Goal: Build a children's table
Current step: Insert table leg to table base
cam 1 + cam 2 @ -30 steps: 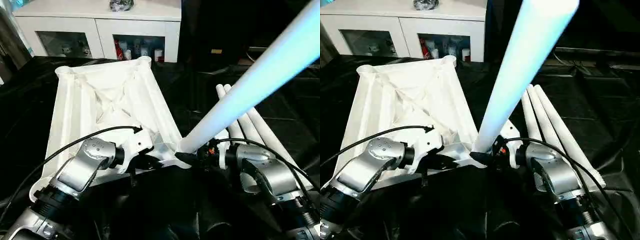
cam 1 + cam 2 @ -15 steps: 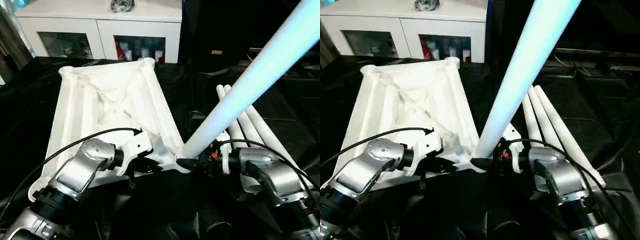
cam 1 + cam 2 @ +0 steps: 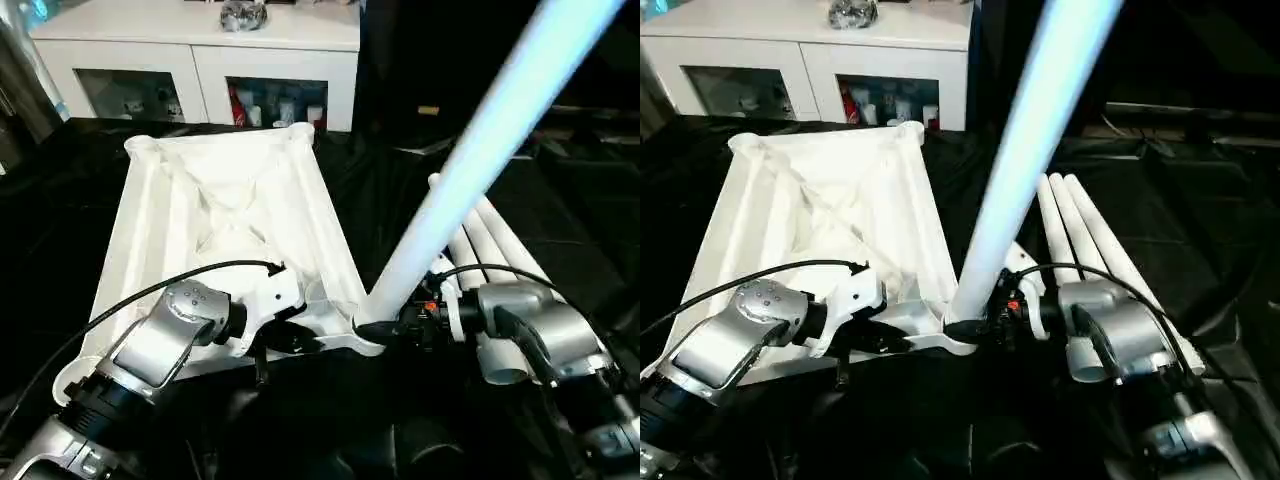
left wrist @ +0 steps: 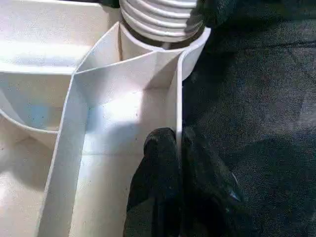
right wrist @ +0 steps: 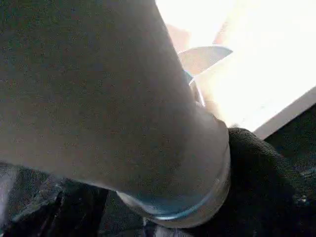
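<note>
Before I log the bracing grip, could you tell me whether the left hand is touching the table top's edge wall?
Touching. In the left wrist view, the left hand has its black fingers pinched on either side of the table top's thin upright edge wall, with no gap.

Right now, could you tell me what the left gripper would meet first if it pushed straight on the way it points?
Probably the threaded leg end seated in the corner socket, since the left gripper pinches the tabletop's side wall leading there.

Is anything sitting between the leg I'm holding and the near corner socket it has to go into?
Nothing visible. The leg, held in the right pincer, already has its threaded end at the corner socket of the table top. The left pincer is clamped on the rim beside it, not blocking it.
</note>
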Available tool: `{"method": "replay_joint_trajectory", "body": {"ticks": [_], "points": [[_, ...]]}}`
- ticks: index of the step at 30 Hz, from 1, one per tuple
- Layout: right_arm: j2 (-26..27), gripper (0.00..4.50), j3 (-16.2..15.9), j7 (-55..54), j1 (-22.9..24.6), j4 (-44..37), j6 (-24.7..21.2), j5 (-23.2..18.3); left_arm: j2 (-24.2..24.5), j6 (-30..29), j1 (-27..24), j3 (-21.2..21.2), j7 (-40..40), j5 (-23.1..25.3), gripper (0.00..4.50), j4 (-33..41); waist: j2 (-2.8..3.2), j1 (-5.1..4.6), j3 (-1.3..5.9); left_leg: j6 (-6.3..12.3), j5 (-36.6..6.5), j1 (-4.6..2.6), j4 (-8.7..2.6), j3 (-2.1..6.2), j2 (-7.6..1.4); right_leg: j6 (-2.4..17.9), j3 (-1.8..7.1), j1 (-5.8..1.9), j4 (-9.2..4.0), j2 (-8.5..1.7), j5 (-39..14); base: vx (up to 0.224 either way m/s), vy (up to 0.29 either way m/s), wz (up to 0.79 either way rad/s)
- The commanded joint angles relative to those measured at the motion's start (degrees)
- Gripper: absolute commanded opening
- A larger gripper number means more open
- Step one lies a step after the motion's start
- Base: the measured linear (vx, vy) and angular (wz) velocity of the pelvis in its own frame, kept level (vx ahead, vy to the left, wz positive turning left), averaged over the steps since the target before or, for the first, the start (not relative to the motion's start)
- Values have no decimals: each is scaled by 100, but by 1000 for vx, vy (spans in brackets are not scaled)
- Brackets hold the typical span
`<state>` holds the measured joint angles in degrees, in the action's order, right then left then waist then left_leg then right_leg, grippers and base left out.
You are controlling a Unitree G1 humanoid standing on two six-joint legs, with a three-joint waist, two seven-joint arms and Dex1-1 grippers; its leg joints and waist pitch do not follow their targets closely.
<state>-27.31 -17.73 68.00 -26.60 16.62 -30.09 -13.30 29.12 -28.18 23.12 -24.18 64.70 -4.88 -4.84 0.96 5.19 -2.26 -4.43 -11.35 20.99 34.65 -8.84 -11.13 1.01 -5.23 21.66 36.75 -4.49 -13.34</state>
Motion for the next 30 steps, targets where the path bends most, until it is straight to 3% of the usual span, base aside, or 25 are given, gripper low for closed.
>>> {"method": "replay_joint_trajectory", "body": {"ticks": [1,10,17,21,23,24,26,30], "points": [[-57,317,-463,78,255,472,-187,353,-19,41,79,-90,435,-304,0,390,22,-12,316,247,-612,-27,-386,15,-206,1423,329,-301,-436,-385,-156,0,0,0],[185,317,-522,368,-4,1052,-8,293,67,-91,28,-100,599,-416,0,490,8,-31,277,124,-1097,-66,-439,22,-211,1368,332,-299,-509,-401,-816,0,0,0],[513,315,-280,-118,-127,1627,274,401,-4,-120,49,-19,503,-457,0,438,22,-65,257,-9,-1435,-102,-478,42,-210,1250,338,-270,-567,-407,-1359,0,0,0],[586,315,-192,-195,-93,1622,265,365,-68,-96,79,43,405,-434,0,377,16,-67,265,-19,-1445,-110,-487,46,-218,1226,346,-265,-563,-396,-1296,0,0,0],[711,315,99,-231,-18,1454,78,63,-147,1,109,142,245,-418,0,344,13,-61,273,9,-1370,-98,-488,44,-216,1247,349,-276,-550,-398,-1151,0,0,0],[711,315,99,-231,-18,1454,78,63,-147,1,109,142,245,-418,0,344,15,-60,273,15,-1360,-100,-487,41,-217,1254,352,-272,-553,-397,-1122,0,0,0],[771,315,268,-229,1,1374,-24,-120,-197,-138,159,253,204,-520,45,379,12,-51,276,26,-1340,-99,-487,41,-217,1280,346,-274,-546,-396,-1069,0,0,0],[764,315,483,-263,45,1061,-162,-353,-125,-101,241,576,339,-797,82,564,5,-32,270,23,-1315,-74,-497,42,-219,1366,337,-284,-537,-401,-979,0,0,0]]}}
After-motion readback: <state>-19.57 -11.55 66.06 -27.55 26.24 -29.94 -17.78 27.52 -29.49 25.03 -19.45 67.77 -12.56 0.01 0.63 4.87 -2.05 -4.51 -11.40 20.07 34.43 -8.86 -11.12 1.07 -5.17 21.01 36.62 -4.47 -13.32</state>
